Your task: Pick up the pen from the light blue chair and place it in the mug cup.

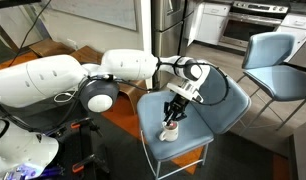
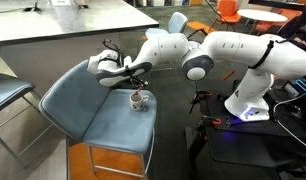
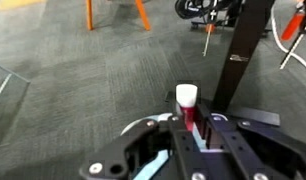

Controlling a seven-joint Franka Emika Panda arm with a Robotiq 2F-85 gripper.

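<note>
The pen [image 3: 187, 98], a thin pink-red stick with a white end, stands clamped between the fingers of the gripper [image 3: 191, 122], its white tip pointing away from the wrist camera. The mug cup [image 1: 171, 131], small, cream-white and dark inside (upright, mouth up), sits on the seat of the light blue chair [image 1: 211, 122], just below the gripper in both exterior views. The chair is padded, rounded-square, on thin white legs.
</note>
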